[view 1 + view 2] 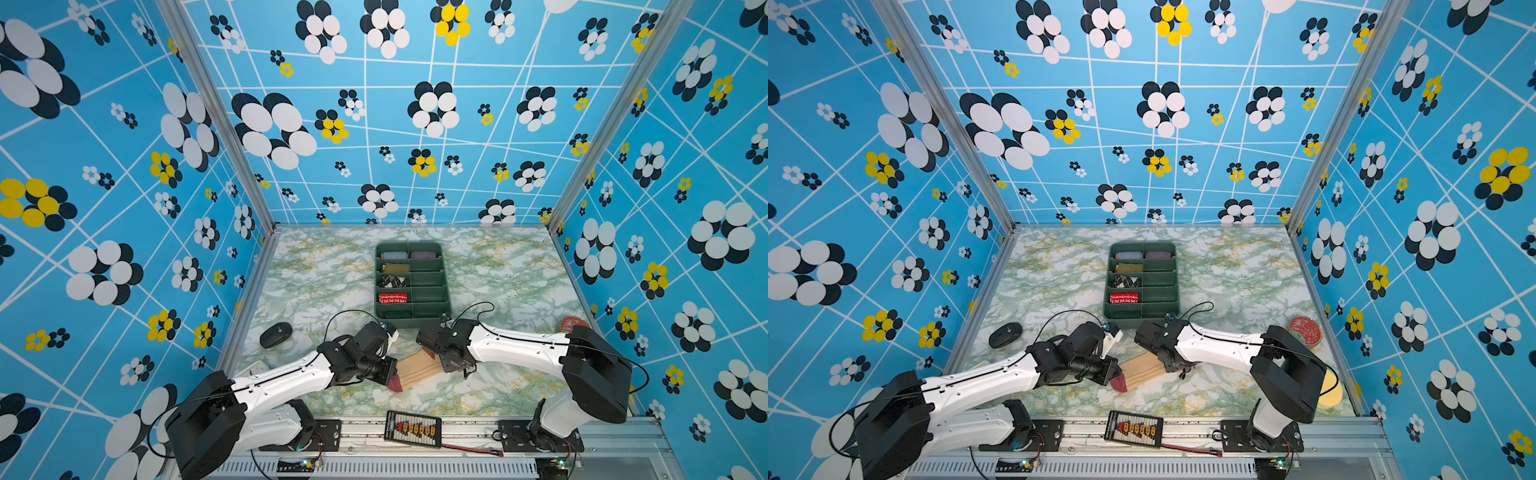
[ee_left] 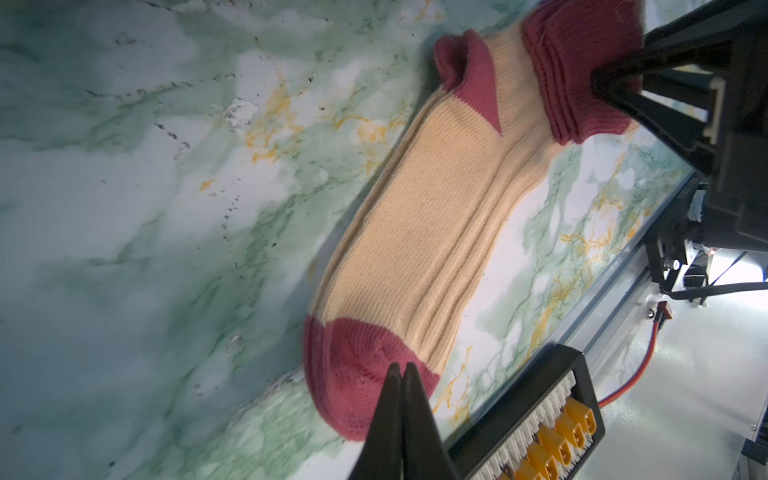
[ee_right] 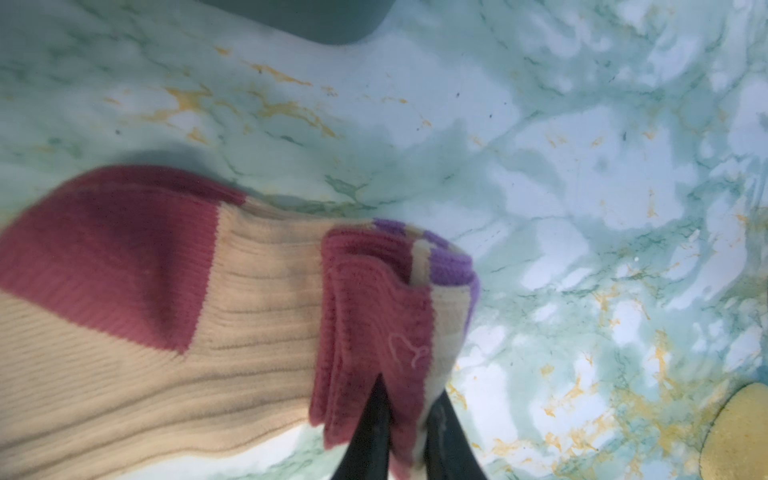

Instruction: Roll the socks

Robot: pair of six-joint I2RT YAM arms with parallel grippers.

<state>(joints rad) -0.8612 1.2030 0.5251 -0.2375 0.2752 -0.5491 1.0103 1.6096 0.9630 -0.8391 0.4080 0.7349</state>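
- left arm (image 1: 282,378), right arm (image 1: 515,345): white shells, bulky black joints, small dark screw holes
- thin black cables (image 1: 351,311) looping at the wrists
- left gripper (image 2: 401,374): slim, black, tapered fingers

Both top views look steeply down from high above the near edge of the tabletop (image 1: 324,266) toward its far edge, and they share the whole scene. The wrist cameras sit close over the socks (image 2: 415,232), facing them from opposite ends.
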